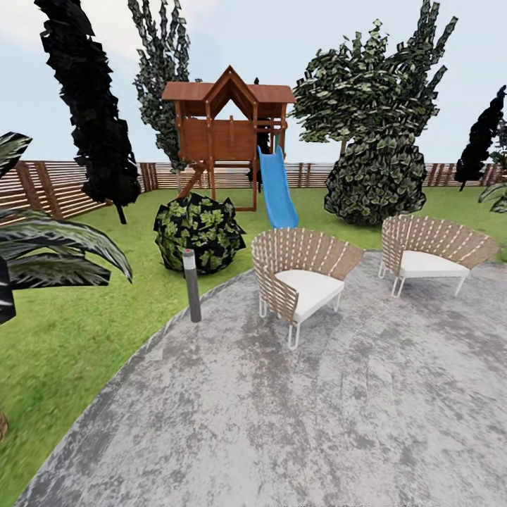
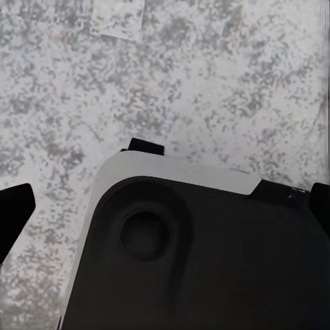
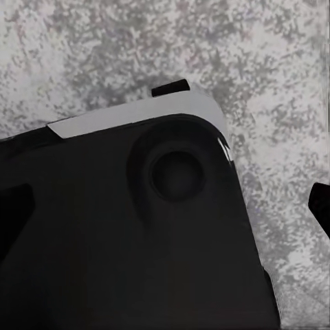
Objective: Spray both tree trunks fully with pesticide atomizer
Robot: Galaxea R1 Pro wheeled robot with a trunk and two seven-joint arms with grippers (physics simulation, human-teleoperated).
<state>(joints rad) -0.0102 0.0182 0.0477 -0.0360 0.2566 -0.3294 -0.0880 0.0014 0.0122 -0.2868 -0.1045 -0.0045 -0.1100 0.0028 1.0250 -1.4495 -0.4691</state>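
Two chairs (image 1: 304,282) sat on the grey paving (image 1: 282,422) beyond the lamp post (image 1: 191,284) | playset (image 1: 229,134) farther back on the lawn | sprayer nowhere spotted, step looked like searching | couldn't tell grippers' state | next: probably turn, hunt for it

bright even daylight | no hard shadows | soft, blotchy render
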